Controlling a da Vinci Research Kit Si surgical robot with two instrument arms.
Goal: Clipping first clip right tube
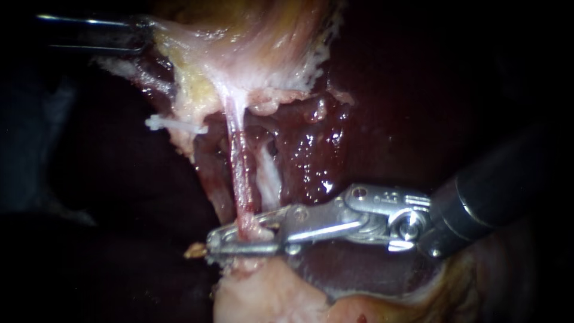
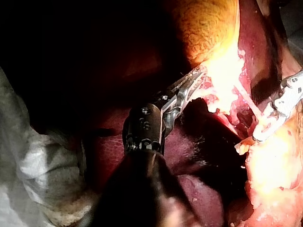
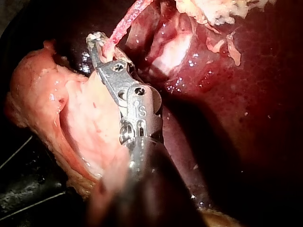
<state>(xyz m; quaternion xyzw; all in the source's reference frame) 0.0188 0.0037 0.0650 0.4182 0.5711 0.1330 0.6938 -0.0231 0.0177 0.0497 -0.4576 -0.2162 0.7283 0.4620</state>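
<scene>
Right instrument (image 1: pixel 239 238) is in from the right, jaws closed across the pink tube (image 1: pixel 240 179) low down, just where it runs into the pale fatty lump (image 1: pixel 263 293) nearest us. The tube is pinched from both sides and the jaw tips meet beyond it on the left. I can't make out a clip between them. I also can't say for sure that this is the task's right tube. A paler strand (image 1: pixel 270 176) runs just to its right and slips behind the upper jaw.

Far left, the left instrument (image 1: pixel 148 29) has its jaws clamped on the edge of the gallbladder (image 1: pixel 257 54). The tissue is stretched toward it, and the tube stands taut below.

That tube looks thin, soft, wet and slippery. It should flatten readily, and I'd judge it tears if dragged sideways. The best hold is square across it, on the bare stretch clear of the fat, with its whole width inside the jaws.

Around it, glistening dark liver (image 1: pixel 314 152) lies behind and to the right, close by the jaws. A white plastic clip pokes out to the left, well clear. The crowding comes from the paler strand and the fatty lump against the lower jaw, and either could get caught in the bite.
</scene>
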